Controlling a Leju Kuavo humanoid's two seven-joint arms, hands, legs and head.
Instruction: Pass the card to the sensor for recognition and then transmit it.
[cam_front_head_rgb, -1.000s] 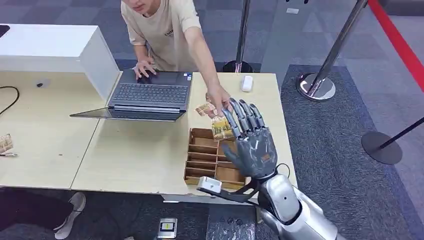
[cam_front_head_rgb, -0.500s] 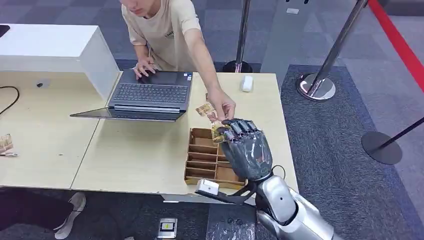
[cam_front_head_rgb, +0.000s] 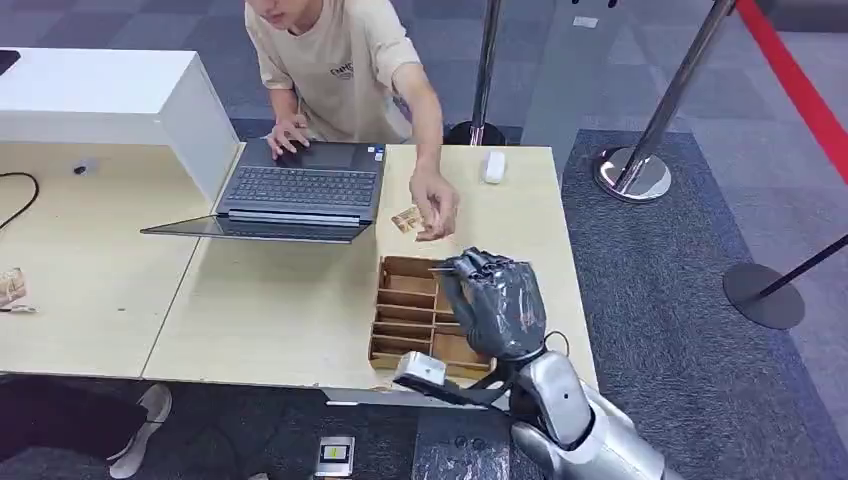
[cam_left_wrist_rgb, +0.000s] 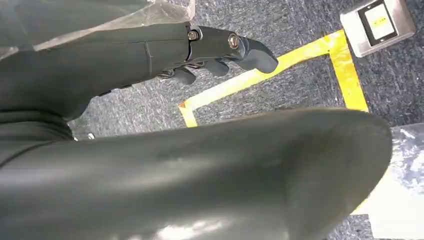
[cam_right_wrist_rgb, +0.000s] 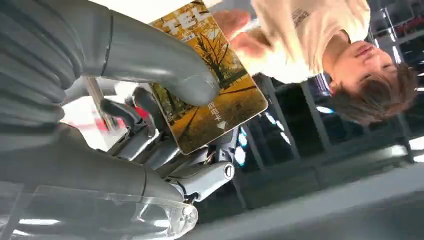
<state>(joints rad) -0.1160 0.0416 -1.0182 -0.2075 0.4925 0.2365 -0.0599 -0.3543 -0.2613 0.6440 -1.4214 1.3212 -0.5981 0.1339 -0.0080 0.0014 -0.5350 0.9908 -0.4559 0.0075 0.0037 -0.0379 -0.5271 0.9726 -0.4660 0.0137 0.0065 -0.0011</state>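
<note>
The right hand (cam_front_head_rgb: 497, 303) pinches the card (cam_right_wrist_rgb: 210, 80) between thumb and fingers; keep this pinch firm while carrying it flat toward the sensor

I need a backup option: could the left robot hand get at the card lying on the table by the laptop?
Probably not: the left robot hand hangs over the floor, and the card lies near the person's hand.

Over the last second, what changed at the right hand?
The right hand closed its spread fingers on the card the person offered and now holds it alone. The person's hand let go and drew back toward the laptop. Laptop and wooden organizer stayed put.
</note>
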